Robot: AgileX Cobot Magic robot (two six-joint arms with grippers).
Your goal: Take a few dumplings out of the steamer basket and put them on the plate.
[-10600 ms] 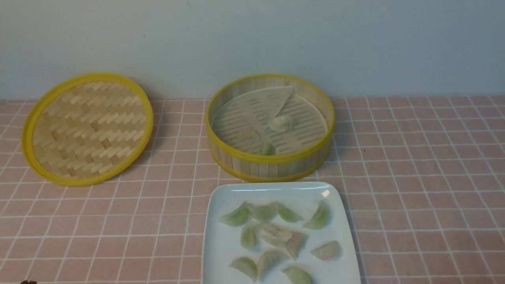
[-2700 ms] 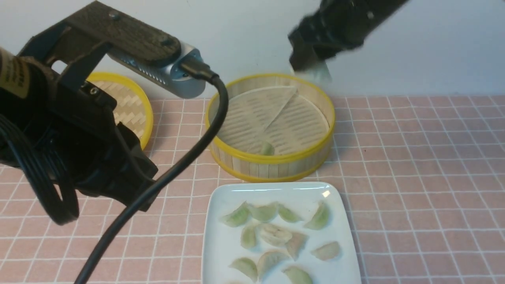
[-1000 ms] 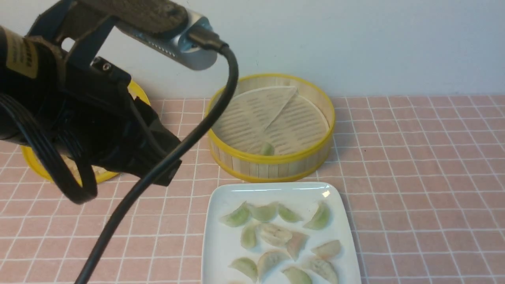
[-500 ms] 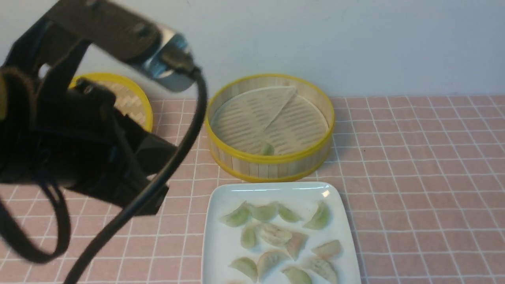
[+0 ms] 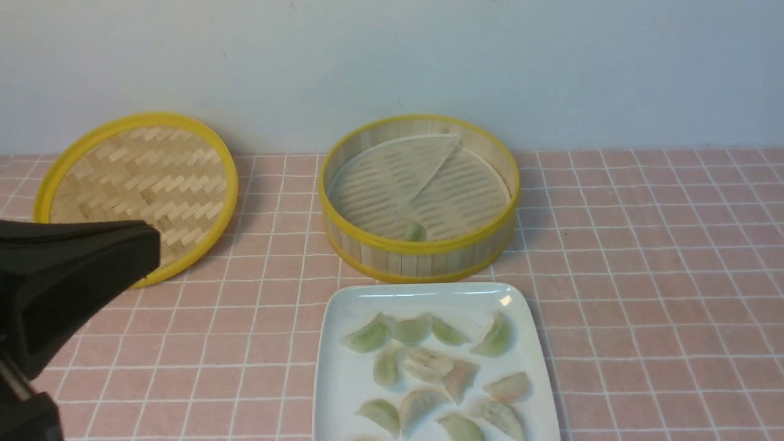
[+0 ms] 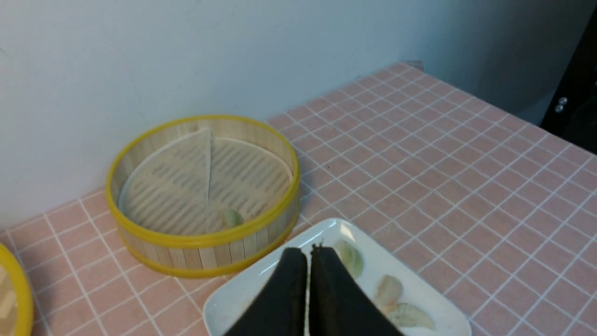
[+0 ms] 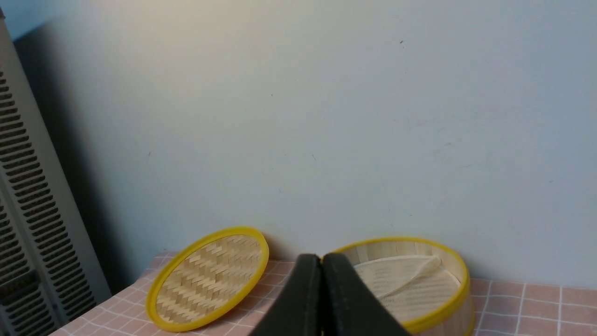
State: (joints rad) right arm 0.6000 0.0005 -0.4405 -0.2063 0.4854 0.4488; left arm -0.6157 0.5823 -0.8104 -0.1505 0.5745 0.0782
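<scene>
On the plate (image 5: pixel 340 383) ahead of the clenched, empty left pincer (image 6: pixel 308 254), clustered dumplings (image 5: pixel 429 365), one green dumpling (image 5: pixel 415 231) in the steamer basket (image 5: pixel 422 248) beyond, woven lid (image 5: pixel 141 177) alongside, right pincer (image 7: pixel 321 261) clenched, empty, pink worktop (image 5: pixel 643 275)

Lid (image 5: pixel 141 184): round, woven, yellow-rimmed; tilted, with its far edge against the wall; just ahead of the left gripper (image 5: pixel 147 245), and ahead and to the left of the right gripper (image 7: pixel 321 261).
Tablecloth (image 5: pixel 643 245): pink squares with white lines; below both grippers.
Wall (image 5: pixel 392 61): pale and plain; ahead of both grippers.
Slatted panel (image 7: pixel 23 210): grey, upright; well to the left of the right gripper, past the tablecloth's edge.
Dark frame (image 6: pixel 576 84): black, with two silver bolts; well apart from the left gripper, past the tablecloth's edge.
</scene>
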